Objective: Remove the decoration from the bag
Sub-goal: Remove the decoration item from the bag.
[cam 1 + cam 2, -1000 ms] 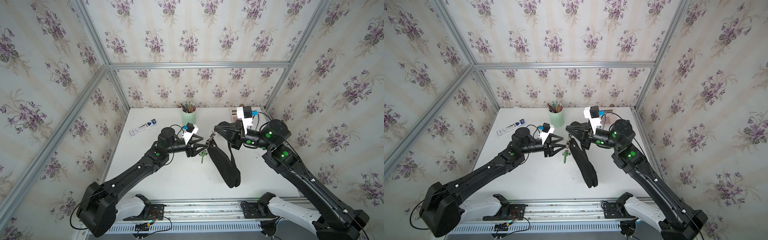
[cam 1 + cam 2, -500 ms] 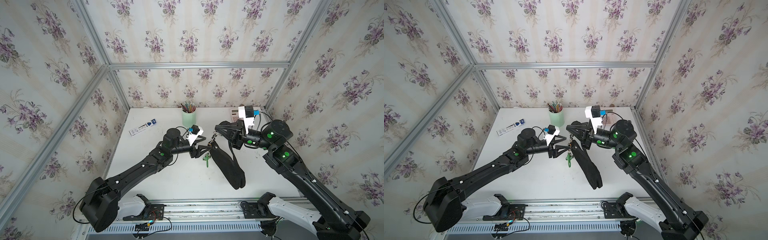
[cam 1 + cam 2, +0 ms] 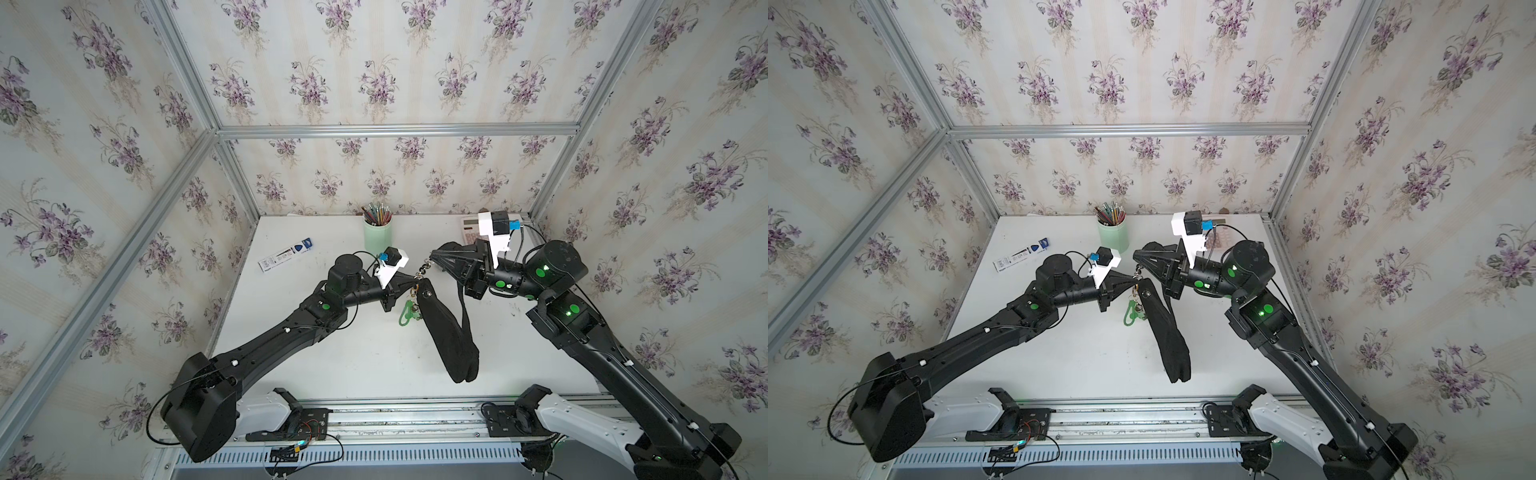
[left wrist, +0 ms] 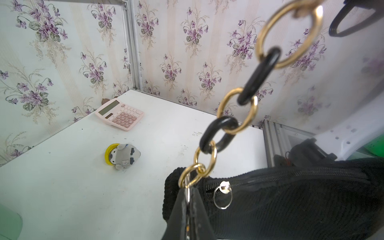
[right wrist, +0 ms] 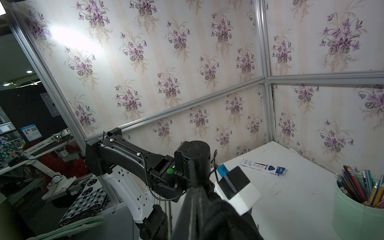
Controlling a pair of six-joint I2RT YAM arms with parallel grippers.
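The right claw (image 5: 195,188) pinches the bag strap (image 5: 192,171), left arm (image 5: 128,153) and pencil cup (image 5: 357,214) beyond

decoration (image 3: 409,312) left of bag (image 3: 451,336), cup (image 3: 377,236) behind

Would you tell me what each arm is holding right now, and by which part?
The left gripper has its jaws shut on the decoration at its gold clasp end; the right gripper holds the bag by the strap end above its chain.

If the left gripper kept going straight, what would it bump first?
Probably the top corner of the bag: the left gripper, shut on the clasp of the decoration, has its tips right beside it.
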